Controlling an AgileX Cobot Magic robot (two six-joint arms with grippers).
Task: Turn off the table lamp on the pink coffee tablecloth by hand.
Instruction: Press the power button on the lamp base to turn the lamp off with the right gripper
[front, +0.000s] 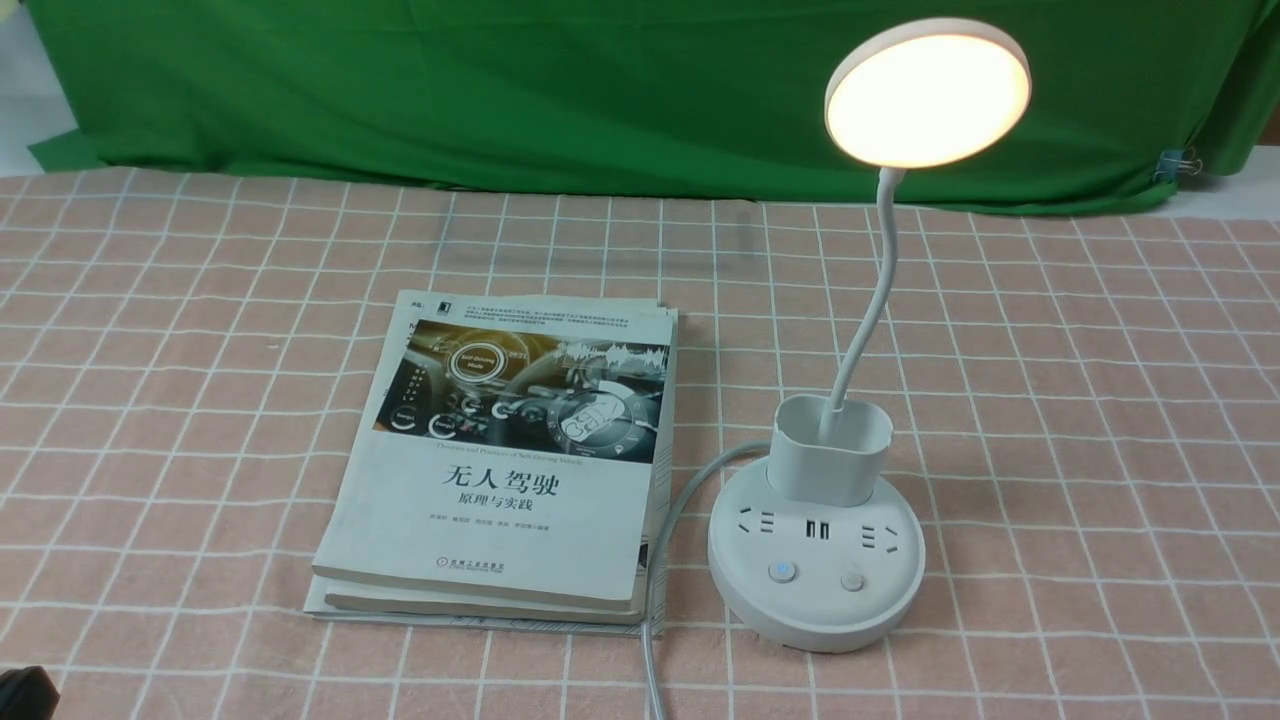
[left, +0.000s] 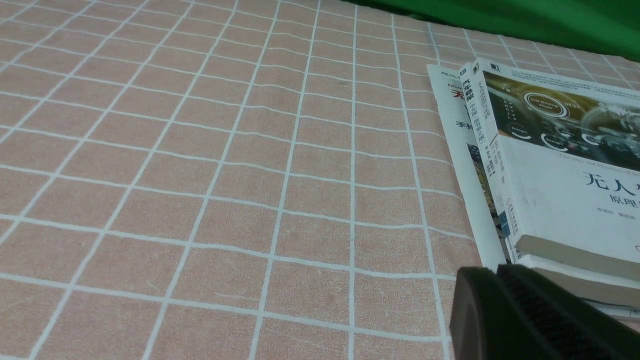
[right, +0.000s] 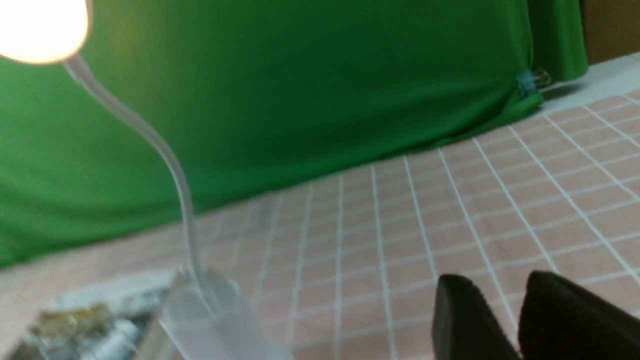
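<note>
The white table lamp (front: 818, 560) stands on the pink coffee tablecloth (front: 1080, 420), right of centre. Its round disc head (front: 927, 92) glows warm yellow, so it is lit. Two buttons sit on the front of its round base; the left button (front: 782, 572) shows a blue dot. In the right wrist view the lamp's gooseneck (right: 165, 150) and glowing head (right: 37, 27) appear blurred. My right gripper (right: 500, 282) is open with only cloth between its fingers, well apart from the lamp. My left gripper (left: 495, 272) is shut and empty, beside the books. Neither hand touches the lamp.
Three stacked books (front: 510, 460) lie left of the lamp. The lamp's grey cable (front: 660, 560) runs between books and base toward the front edge. A green backdrop cloth (front: 500, 90) hangs at the back, with a clip (front: 1180, 162) at its right.
</note>
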